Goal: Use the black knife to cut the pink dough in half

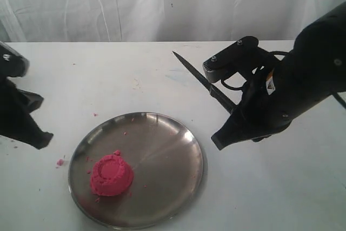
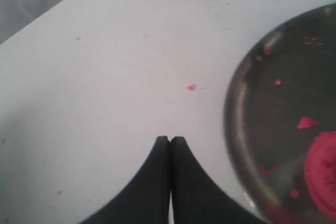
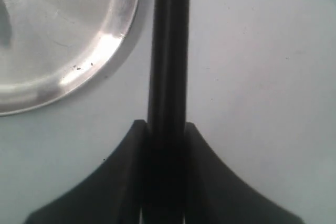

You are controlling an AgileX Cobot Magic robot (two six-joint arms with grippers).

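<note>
Your right gripper [image 3: 165, 125] hangs over the white table [image 1: 108, 74] right of the steel plate [image 1: 190, 140], jaws clamped on the black knife [image 1: 195, 73]. Your left gripper [image 2: 169, 141] sits left of the plate, fingers pressed together, empty. The pink dough [image 1: 111, 175] rests whole on the plate's near-left part. White cloth [image 1: 162, 4] hangs behind.

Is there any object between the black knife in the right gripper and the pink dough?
Nothing visible. Between the slim black knife, held by the right gripper, and the round pink dough lies only bare white table and round steel plate.
</note>
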